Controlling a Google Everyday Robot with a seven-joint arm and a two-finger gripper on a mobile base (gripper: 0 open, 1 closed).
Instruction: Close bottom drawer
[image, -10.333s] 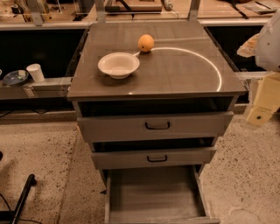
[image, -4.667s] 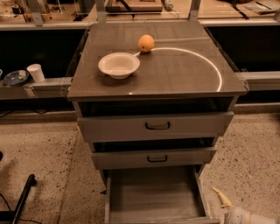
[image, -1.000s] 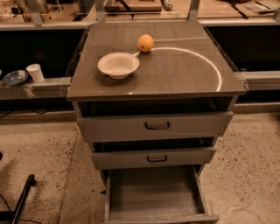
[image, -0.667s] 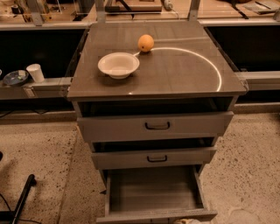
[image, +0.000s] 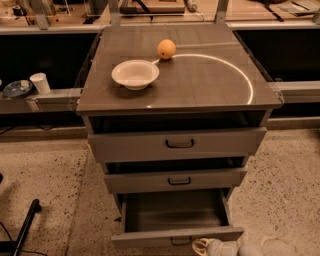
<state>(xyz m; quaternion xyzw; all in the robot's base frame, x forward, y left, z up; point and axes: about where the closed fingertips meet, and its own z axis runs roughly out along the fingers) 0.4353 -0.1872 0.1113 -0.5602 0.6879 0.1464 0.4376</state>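
The bottom drawer (image: 172, 214) of the grey cabinet stands partly open, and its grey wood-grain inside is empty. Its flat front (image: 145, 239) is near the lower edge of the camera view, with the small black handle (image: 179, 242) just showing. My gripper (image: 202, 246) comes in from the bottom right, low against the drawer front and just right of the handle. The pale arm (image: 245, 249) trails off to the right behind it.
The middle drawer (image: 175, 180) and the top drawer (image: 177, 144) also stand slightly out. On the cabinet top are a white bowl (image: 135, 74) and an orange (image: 166, 49). A white cup (image: 39, 83) stands on the left ledge. A black pole (image: 25, 225) lies on the speckled floor at the left.
The bottom drawer has slid back toward the cabinet and shows less of its inside. My gripper has come into view at the drawer front.
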